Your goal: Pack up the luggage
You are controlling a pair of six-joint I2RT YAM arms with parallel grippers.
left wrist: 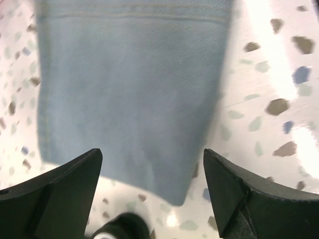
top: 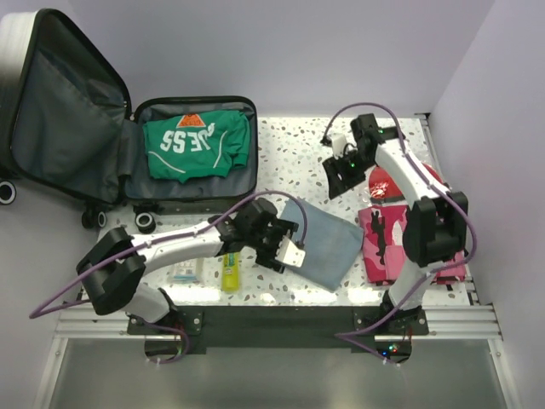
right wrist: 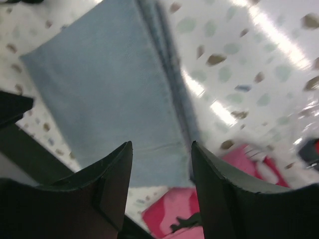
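Left hand (left wrist: 152, 162) wide, empty, over edge of folded blue denim cloth (top: 328, 243) on speckled worktop (top: 289, 153). Right hand (right wrist: 162, 147) part-open, empty, beyond it. Open grey-lined hard-shell suitcase (top: 72, 128) back-left holds green shirt (top: 197, 143), white "ESS" upside down. Pink patterned garment (top: 383, 243) lies right.

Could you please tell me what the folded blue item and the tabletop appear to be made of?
Folded blue item: woven cloth, probably denim, matte; fine diagonal twill lines and a stitched seam show. Tabletop: terrazzo or a terrazzo-look laminate, glossy; white ground with coloured chips and glare streaks.
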